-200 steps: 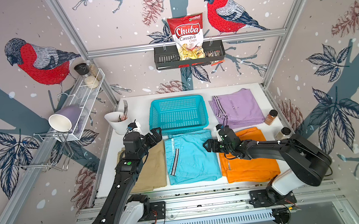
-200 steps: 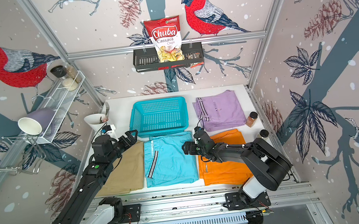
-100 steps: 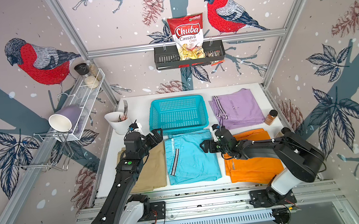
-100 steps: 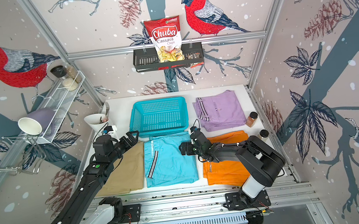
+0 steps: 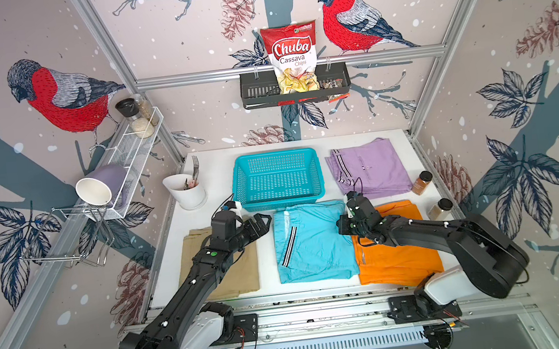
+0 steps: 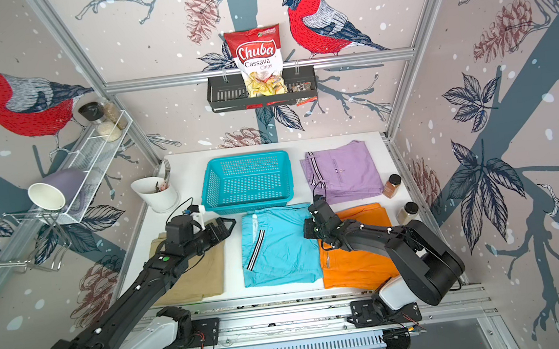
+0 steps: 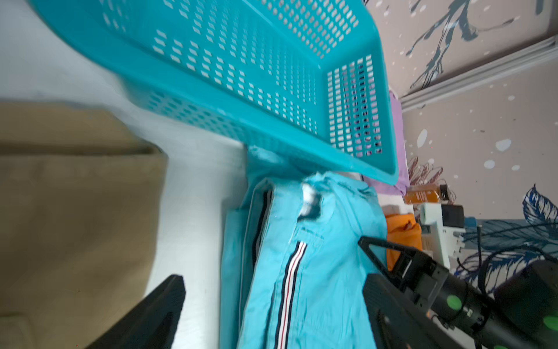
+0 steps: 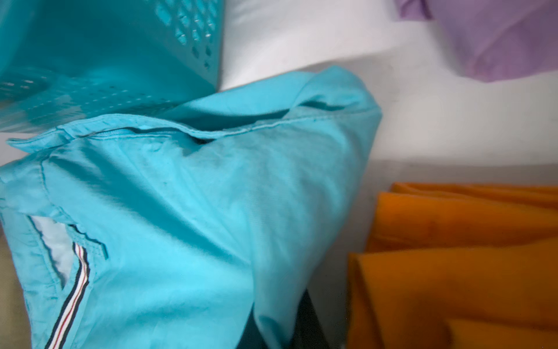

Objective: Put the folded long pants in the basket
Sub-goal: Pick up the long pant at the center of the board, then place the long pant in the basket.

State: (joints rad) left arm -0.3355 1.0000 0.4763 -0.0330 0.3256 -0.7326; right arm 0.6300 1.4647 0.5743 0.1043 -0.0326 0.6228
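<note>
The right gripper is squeezed shut on the light blue pants. It pinches the cloth at the side edge next to the orange pants. In the right wrist view the blue cloth bunches up and runs down into the dark jaws. The right arm reaches in low over the orange pants.

The left gripper has its two fingers wide apart and holds nothing. It hangs over the white table, in the gap between the tan pants and the light blue pants. In the left wrist view one finger is on the tan side and the other is over the blue cloth. The left arm lies over the tan pants.

The light blue pants are in the middle of the front row, with a black and white stripe on top. Their far edge is just beside the near wall of the basket.

The basket stands at the back of the table, in the middle. The lilac pants lie beside it on the right. All four pants are on the table, outside the basket.

Two small jars stand near the right edge. A white cup with a fork stands to the left of the basket.
</note>
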